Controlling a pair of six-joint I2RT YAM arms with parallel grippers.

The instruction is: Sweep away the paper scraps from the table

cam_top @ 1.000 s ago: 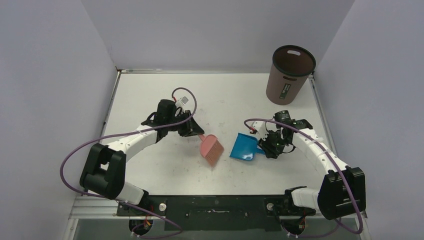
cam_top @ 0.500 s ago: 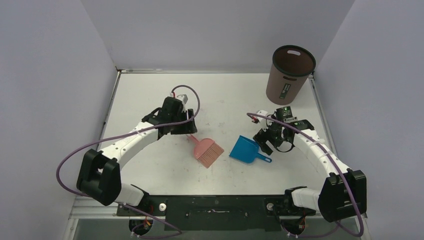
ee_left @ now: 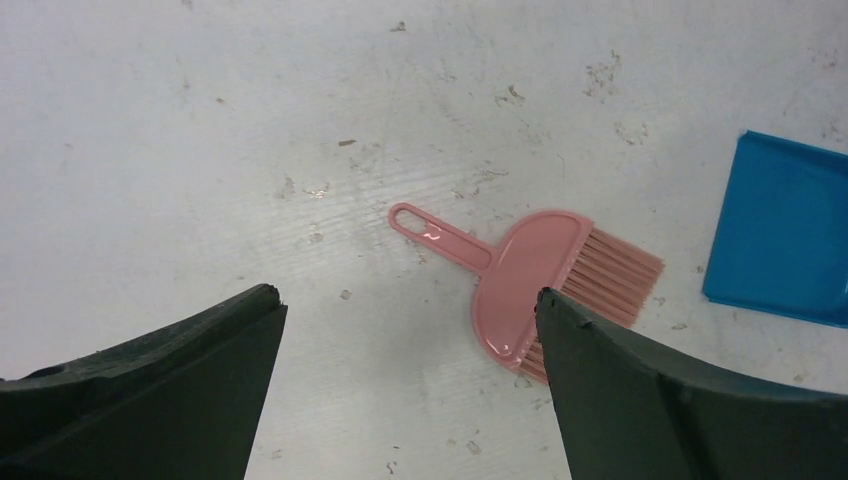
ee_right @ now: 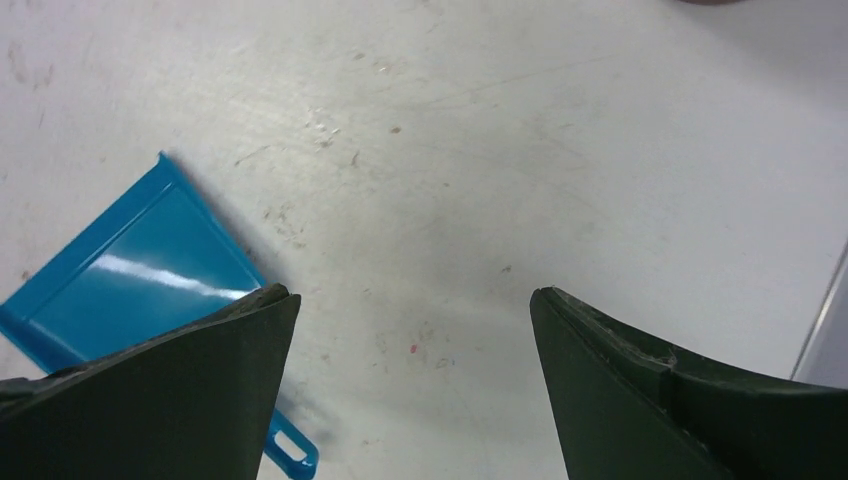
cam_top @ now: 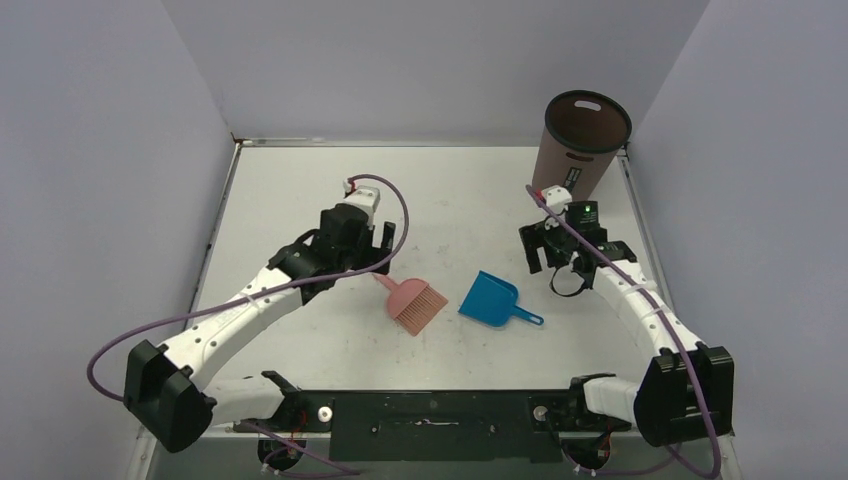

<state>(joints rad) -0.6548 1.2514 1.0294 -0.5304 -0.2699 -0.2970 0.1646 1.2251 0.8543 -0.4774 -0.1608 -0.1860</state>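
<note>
Scraps: you'll find none on the worktop (cam_top: 300,180), so job looks done, hence left fingers (ee_left: 150,390) and right fingers (ee_right: 150,380) spread wide and empty, pink brush (ee_left: 525,290) and blue dustpan (ee_right: 130,270) parked flat.

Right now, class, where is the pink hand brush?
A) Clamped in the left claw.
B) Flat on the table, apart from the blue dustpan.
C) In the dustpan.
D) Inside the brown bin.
B: the pink brush lies on the table clear of the dustpan, and the left claw is open and empty.
</note>
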